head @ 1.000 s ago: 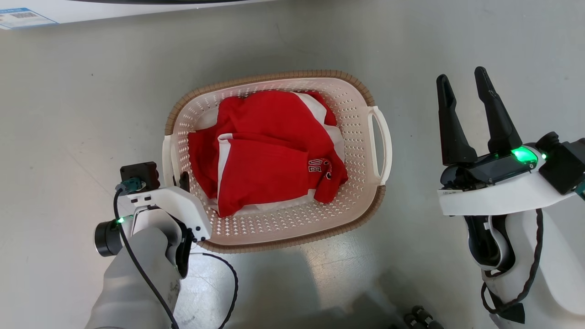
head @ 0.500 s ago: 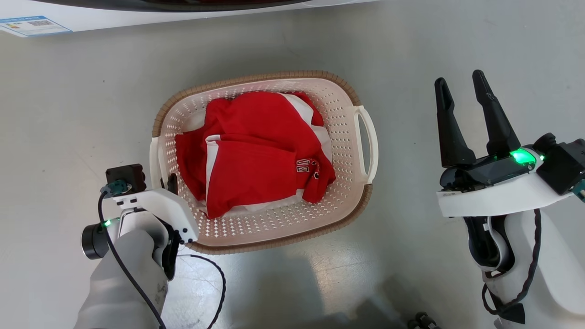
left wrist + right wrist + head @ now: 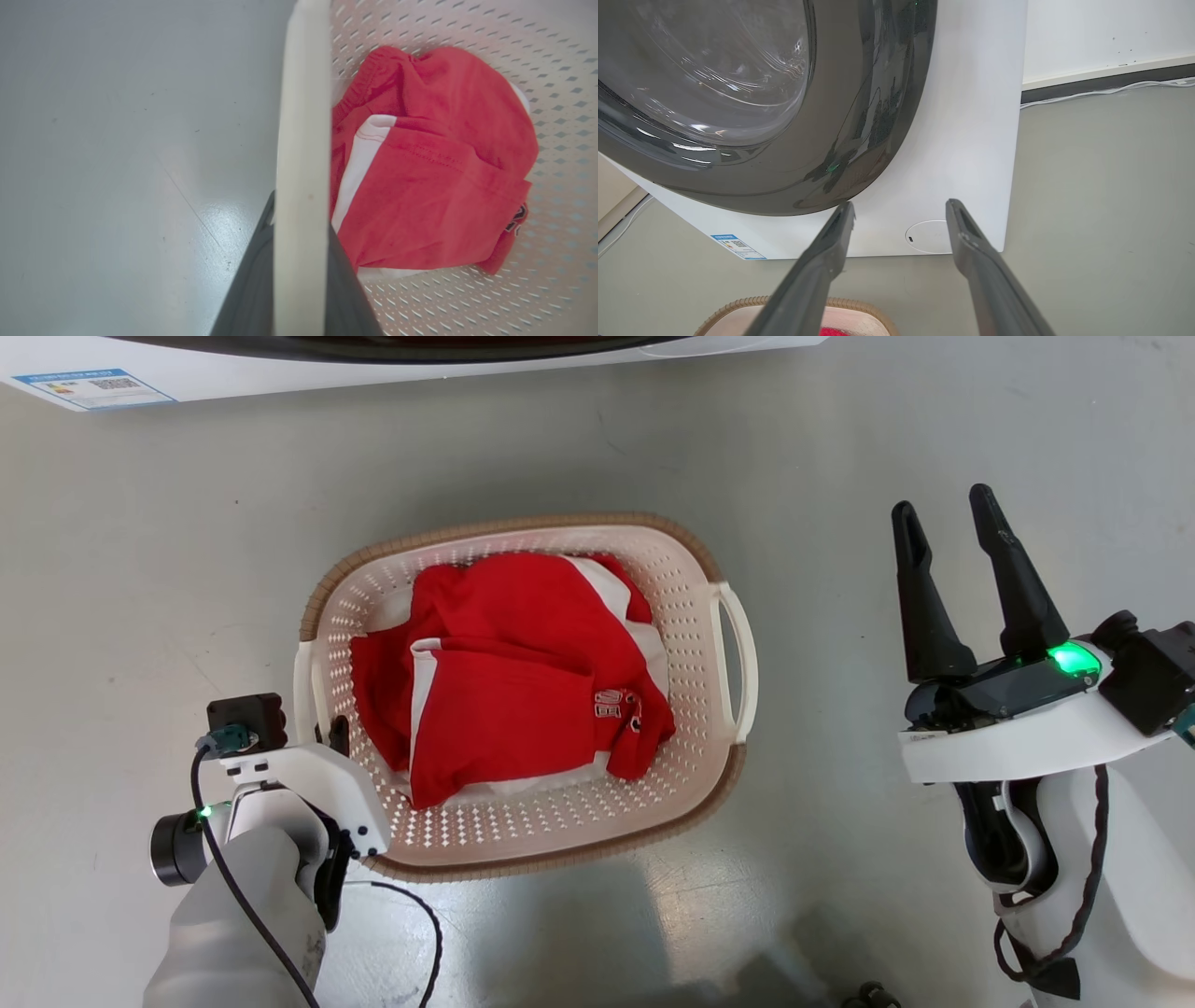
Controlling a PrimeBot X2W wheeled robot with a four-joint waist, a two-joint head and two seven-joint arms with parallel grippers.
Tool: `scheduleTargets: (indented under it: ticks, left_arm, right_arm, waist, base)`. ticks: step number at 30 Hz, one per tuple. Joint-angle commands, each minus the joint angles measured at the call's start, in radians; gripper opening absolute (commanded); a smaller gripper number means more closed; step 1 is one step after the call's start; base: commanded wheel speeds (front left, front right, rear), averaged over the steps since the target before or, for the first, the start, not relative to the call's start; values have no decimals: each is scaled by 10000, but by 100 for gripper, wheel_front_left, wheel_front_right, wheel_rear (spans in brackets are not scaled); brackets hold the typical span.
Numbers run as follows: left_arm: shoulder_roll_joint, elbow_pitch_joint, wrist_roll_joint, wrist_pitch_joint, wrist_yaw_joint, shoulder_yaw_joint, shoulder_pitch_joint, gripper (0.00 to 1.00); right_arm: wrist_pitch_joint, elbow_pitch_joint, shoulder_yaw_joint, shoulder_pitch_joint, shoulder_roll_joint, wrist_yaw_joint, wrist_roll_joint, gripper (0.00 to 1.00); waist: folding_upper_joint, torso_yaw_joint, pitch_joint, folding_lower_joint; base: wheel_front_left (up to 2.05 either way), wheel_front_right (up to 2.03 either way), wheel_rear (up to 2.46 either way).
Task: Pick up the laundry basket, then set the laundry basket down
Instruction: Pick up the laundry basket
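Head view: glossy grey floor (image 3: 560, 448) surrounds laundry basket (image 3: 686, 616); washing machine (image 3: 280, 373) beyond.

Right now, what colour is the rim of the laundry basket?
Brown, with a woven look, on the laundry basket; the head view shows it best.

Head: down over laundry basket (image 3: 691, 616). Left wrist: tight on its handle (image 3: 301, 140). Right wrist: raised, facing washing machine (image 3: 966, 140); basket rim (image 3: 738, 305) shared.

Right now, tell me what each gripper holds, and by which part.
The left gripper is shut on the laundry basket, by its left white loop handle; the right gripper is open, holding nothing.
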State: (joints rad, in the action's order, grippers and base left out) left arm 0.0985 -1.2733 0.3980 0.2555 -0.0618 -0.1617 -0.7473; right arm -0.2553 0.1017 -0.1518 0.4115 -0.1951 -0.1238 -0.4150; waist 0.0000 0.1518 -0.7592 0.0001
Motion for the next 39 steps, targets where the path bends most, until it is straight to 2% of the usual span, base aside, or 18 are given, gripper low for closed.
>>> scheduleTargets:
  ticks: [1, 2, 3, 17, 24, 32, 39]
  left_arm:
    - [218, 9, -154, 63, -118, 160, 355, 0]
    - [252, -24, -156, 63, -110, 146, 361, 32]
    - [289, -52, -156, 60, -82, 137, 371, 100]
    - [649, -166, 117, 30, -136, 205, 527, 100]
    - [876, -51, 114, 57, -242, 221, 662, 100]
    - [1008, 1090, -22, 61, -418, 499, 857, 100]
    - [734, 2260, -450, 61, -223, 918, 1464, 100]
  right_arm:
    - [-65, -206, -205, -326, -86, -69, 39, 100]
    - [-65, -199, -221, -323, -91, -69, 43, 100]
    - [-65, -191, -234, -318, -99, -69, 44, 100]
    - [-65, -42, -351, -264, -48, -69, 11, 100]
    - [-65, 149, -350, -329, 77, -69, -128, 100]
    - [-65, 317, -432, -330, 221, -69, -132, 100]
    - [-65, 574, -380, -725, 375, -69, -108, 100]
  waist:
    - [0, 0, 3, -1]
    - [0, 7, 9, -1]
    - [0, 15, 22, -1]
    - [0, 36, 346, -1]
    - [0, 14, 906, -1]
    - [0, -66, 1624, -1]
    - [0, -172, 2885, -1]
  base:
    - [0, 0, 0]
    - [0, 0, 0]
    - [0, 0, 0]
    - [0, 0, 0]
    - [0, 0, 0]
    - [0, 0, 0]
    - [0, 0, 0]
